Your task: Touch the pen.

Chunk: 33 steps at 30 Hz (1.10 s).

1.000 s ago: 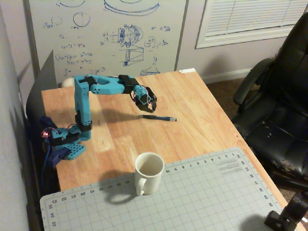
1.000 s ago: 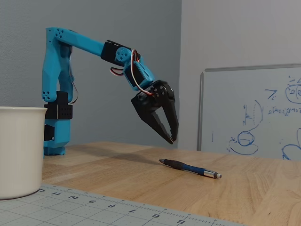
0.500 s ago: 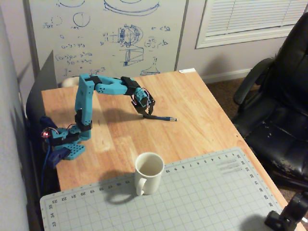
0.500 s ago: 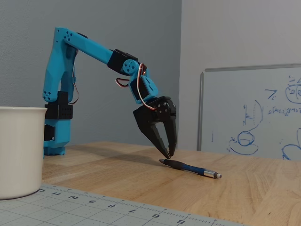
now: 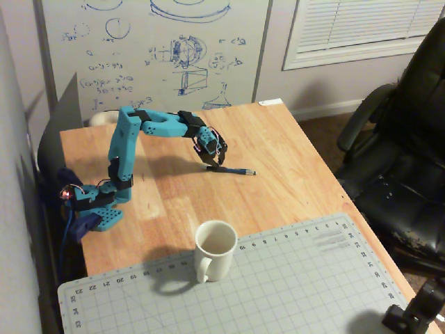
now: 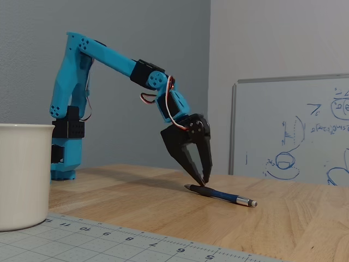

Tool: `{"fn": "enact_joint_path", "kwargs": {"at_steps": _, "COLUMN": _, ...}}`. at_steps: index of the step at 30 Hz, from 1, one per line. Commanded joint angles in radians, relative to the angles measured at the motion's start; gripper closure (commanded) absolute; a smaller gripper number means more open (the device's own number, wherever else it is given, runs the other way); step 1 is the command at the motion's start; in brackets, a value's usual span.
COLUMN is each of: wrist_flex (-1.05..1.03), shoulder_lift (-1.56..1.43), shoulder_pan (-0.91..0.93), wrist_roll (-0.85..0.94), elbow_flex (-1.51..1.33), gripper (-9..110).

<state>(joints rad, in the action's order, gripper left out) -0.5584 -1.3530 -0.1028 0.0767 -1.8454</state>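
Fixed view, low angle: black two-finger gripper (image 6: 204, 182) on the blue arm points down, tips nearly together, gripping nothing, resting on the dark grip end of the thin dark-and-blue pen (image 6: 221, 195). Pen lies flat on the wooden tabletop (image 6: 136, 196), well apart from the white ceramic mug (image 6: 22, 174).

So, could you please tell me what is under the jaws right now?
The pen lies on the table, its dark end under the gripper tips. Actual contact can't be confirmed.
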Motion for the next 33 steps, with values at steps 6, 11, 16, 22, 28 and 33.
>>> {"fn": "enact_joint_path", "kwargs": {"at_steps": 6, "wrist_flex": 0.02, "shoulder_lift": 0.0, "shoulder_pan": -0.008, "wrist_roll": 0.009, "elbow_flex": 0.095, "gripper": 101}}
{"fn": "enact_joint_path", "kwargs": {"at_steps": 11, "wrist_flex": 0.018, "shoulder_lift": 0.003, "shoulder_pan": -0.008, "wrist_roll": 0.009, "elbow_flex": 0.1, "gripper": 101}}
{"fn": "enact_joint_path", "kwargs": {"at_steps": 16, "wrist_flex": 0.018, "shoulder_lift": 0.003, "shoulder_pan": -0.006, "wrist_roll": 0.009, "elbow_flex": 0.101, "gripper": 101}}
{"fn": "enact_joint_path", "kwargs": {"at_steps": 22, "wrist_flex": 0.018, "shoulder_lift": 0.003, "shoulder_pan": -0.005, "wrist_roll": 0.009, "elbow_flex": 0.1, "gripper": 101}}
{"fn": "enact_joint_path", "kwargs": {"at_steps": 28, "wrist_flex": 0.018, "shoulder_lift": 0.005, "shoulder_pan": 0.002, "wrist_roll": 0.009, "elbow_flex": 0.1, "gripper": 101}}
{"fn": "enact_joint_path", "kwargs": {"at_steps": 33, "wrist_flex": 0.018, "shoulder_lift": 0.005, "shoulder_pan": 0.002, "wrist_roll": 0.009, "elbow_flex": 0.101, "gripper": 101}}
